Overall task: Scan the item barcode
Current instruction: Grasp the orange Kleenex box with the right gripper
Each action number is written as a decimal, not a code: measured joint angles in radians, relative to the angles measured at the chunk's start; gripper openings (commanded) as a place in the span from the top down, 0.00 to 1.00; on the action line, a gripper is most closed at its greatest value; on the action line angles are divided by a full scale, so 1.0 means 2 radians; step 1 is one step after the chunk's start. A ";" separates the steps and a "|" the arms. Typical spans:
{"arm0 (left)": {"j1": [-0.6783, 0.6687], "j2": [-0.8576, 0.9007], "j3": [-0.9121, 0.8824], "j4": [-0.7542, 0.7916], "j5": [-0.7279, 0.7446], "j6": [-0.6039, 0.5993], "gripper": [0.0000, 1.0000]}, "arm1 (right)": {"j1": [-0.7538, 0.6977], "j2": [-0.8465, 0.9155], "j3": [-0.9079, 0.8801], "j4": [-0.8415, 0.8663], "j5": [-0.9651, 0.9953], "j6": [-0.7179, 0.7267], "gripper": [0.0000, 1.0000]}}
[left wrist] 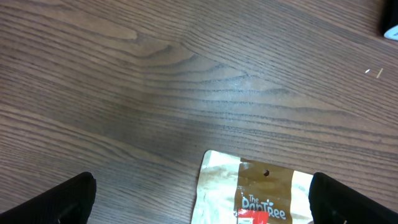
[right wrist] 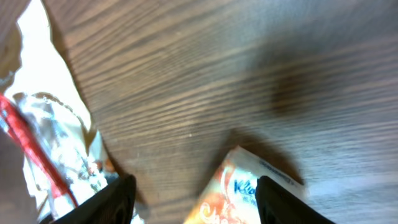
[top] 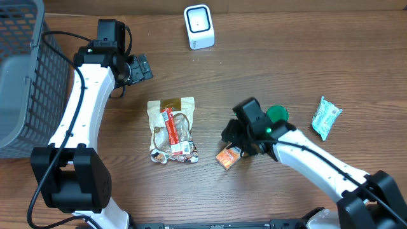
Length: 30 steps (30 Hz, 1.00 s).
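A small orange tissue pack [top: 227, 157] lies flat on the wooden table, right of a beige snack bag [top: 172, 130]. My right gripper [top: 230, 141] hovers low over the pack's upper right end. In the right wrist view its jaws stand apart, the right gripper [right wrist: 196, 202] is open, and the pack [right wrist: 230, 186] lies between the fingers, partly under the right one. The white barcode scanner [top: 199, 27] stands at the table's far edge. My left gripper [top: 141, 67] is open near the upper left, above the snack bag's top edge [left wrist: 261, 193], holding nothing.
A grey mesh basket [top: 19, 76] fills the far left. A round green object [top: 277, 114] sits behind the right arm, and a teal packet [top: 326, 117] lies at the right. The snack bag [right wrist: 50, 137] lies close to the right gripper's left finger.
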 measured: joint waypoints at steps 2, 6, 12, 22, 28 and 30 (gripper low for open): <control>0.000 0.000 0.000 0.000 0.000 0.000 0.00 | -0.003 0.000 0.054 -0.058 0.016 -0.022 0.43; 0.000 0.000 0.000 0.000 0.001 0.000 0.00 | -0.006 -0.001 0.115 -0.101 0.036 -0.041 0.65; 0.000 0.000 0.000 0.000 0.001 0.000 0.00 | -0.003 -0.001 0.104 -0.148 0.043 0.015 0.00; 0.000 0.000 0.000 0.000 0.001 0.000 0.00 | -0.001 -0.001 0.096 -0.176 0.042 0.068 0.58; 0.000 0.000 0.000 0.000 0.001 0.000 0.00 | 0.032 -0.001 0.042 -0.151 0.038 0.135 0.80; 0.000 0.000 0.000 0.000 0.001 0.000 0.00 | 0.046 -0.001 0.019 -0.124 0.036 0.157 0.82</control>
